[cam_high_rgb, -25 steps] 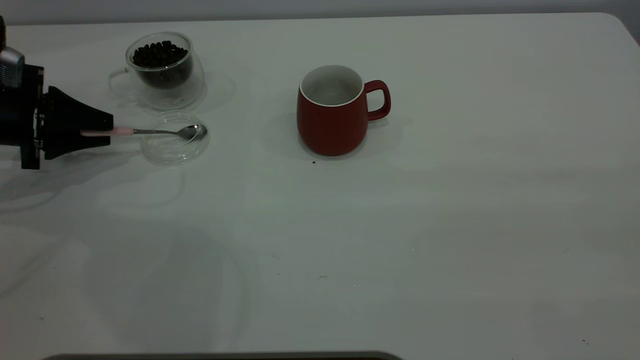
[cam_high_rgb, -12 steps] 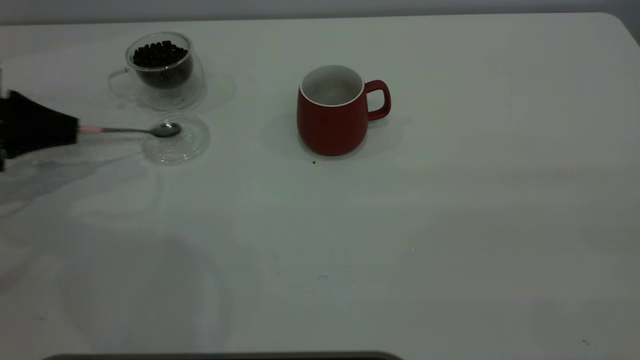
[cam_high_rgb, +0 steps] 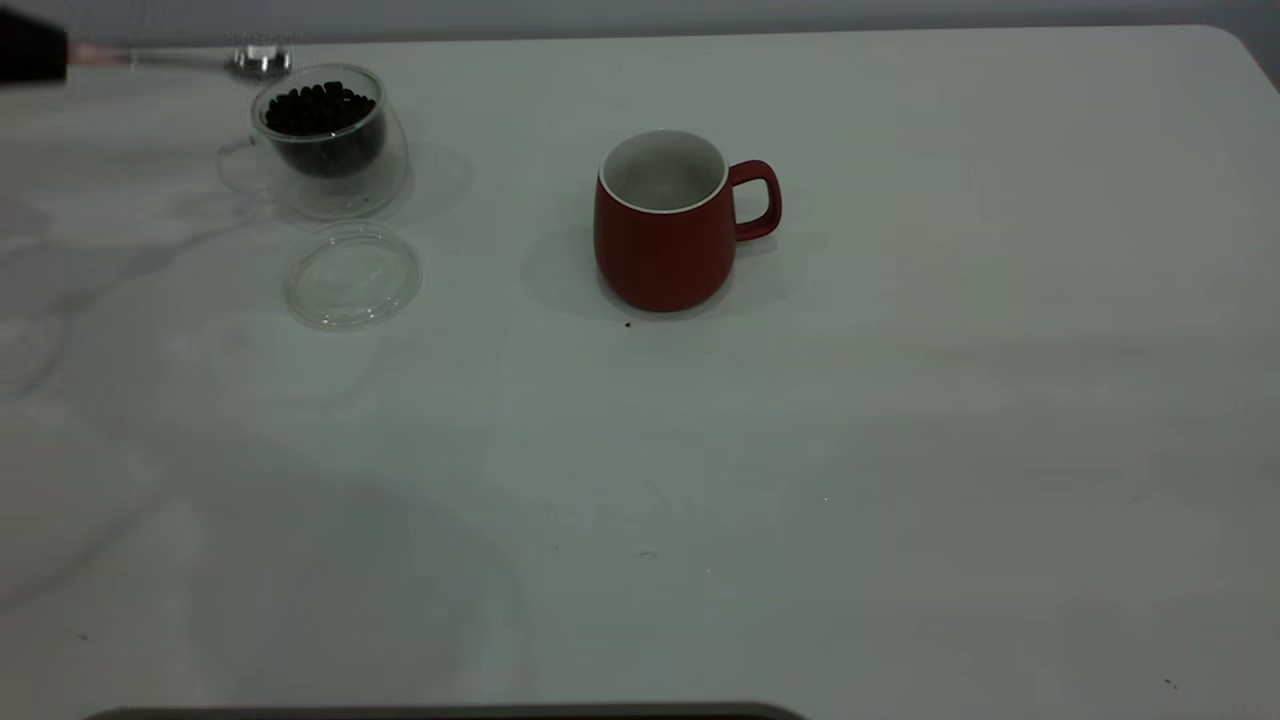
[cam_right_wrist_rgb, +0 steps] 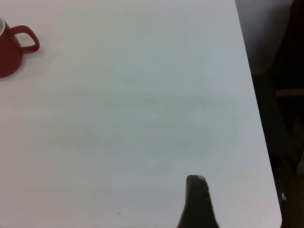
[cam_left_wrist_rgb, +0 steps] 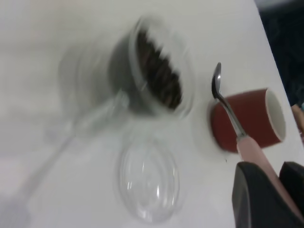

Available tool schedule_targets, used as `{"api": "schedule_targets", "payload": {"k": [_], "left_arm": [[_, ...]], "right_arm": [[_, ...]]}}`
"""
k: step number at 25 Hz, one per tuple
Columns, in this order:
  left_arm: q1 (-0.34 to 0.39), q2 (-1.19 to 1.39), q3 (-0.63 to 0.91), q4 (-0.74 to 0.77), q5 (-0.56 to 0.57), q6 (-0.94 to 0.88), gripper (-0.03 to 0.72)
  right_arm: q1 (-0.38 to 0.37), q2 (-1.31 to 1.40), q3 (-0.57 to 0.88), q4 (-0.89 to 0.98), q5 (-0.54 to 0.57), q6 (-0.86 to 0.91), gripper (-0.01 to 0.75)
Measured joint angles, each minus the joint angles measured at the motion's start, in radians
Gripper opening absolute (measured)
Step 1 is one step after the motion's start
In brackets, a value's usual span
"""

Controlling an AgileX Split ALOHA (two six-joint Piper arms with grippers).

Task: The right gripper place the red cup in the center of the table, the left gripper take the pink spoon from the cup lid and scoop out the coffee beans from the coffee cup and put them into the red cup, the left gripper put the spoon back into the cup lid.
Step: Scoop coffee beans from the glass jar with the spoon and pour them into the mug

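My left gripper (cam_high_rgb: 45, 50) is at the far left back of the table (cam_high_rgb: 900, 450), shut on the pink handle of the pink spoon (cam_high_rgb: 180, 58). The spoon is held level in the air, with its silver bowl just behind the rim of the coffee cup (cam_high_rgb: 325, 140), which holds the coffee beans (cam_high_rgb: 318, 108). The cup lid (cam_high_rgb: 352, 275) lies empty in front of that cup. The red cup (cam_high_rgb: 665, 225) stands upright near the middle, empty inside. In the left wrist view the gripper (cam_left_wrist_rgb: 275, 190) clamps the spoon (cam_left_wrist_rgb: 228, 109). My right gripper (cam_right_wrist_rgb: 197, 204) is parked near the table's right edge.
The red cup's handle (cam_high_rgb: 758, 200) points right. A tiny dark speck (cam_high_rgb: 627, 323) lies in front of the red cup. The right wrist view shows the red cup (cam_right_wrist_rgb: 12, 47) far off and the table's right edge (cam_right_wrist_rgb: 259, 118).
My left gripper has lifted the spoon off the cup lid and carried it up and back to just behind the coffee cup. The lid now lies bare.
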Motion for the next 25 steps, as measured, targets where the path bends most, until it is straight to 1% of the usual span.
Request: {"api": "schedule_targets", "payload": {"k": [2, 7, 11, 15, 20, 25], "left_arm": [[-0.024, -0.001, -0.031, 0.008, -0.024, 0.001, 0.123], [-0.079, 0.003, -0.040, 0.031, -0.142, 0.014, 0.123], [-0.091, 0.023, -0.040, 0.031, -0.188, 0.041, 0.123], [-0.091, 0.051, -0.040, 0.012, -0.209, 0.057, 0.123], [-0.091, 0.096, -0.040, -0.025, -0.200, 0.057, 0.123], [-0.091, 0.116, -0.040, -0.051, -0.180, -0.004, 0.123]], "right_arm": [[0.000, 0.000, 0.000, 0.000, 0.000, 0.000, 0.591], [0.000, 0.000, 0.000, 0.000, 0.000, 0.000, 0.591], [0.000, 0.000, 0.000, 0.000, 0.000, 0.000, 0.591], [0.000, 0.000, 0.000, 0.000, 0.000, 0.000, 0.591], [0.000, 0.000, 0.000, 0.000, 0.000, 0.000, 0.591], [0.000, 0.000, 0.000, 0.000, 0.000, 0.000, 0.591]]}}
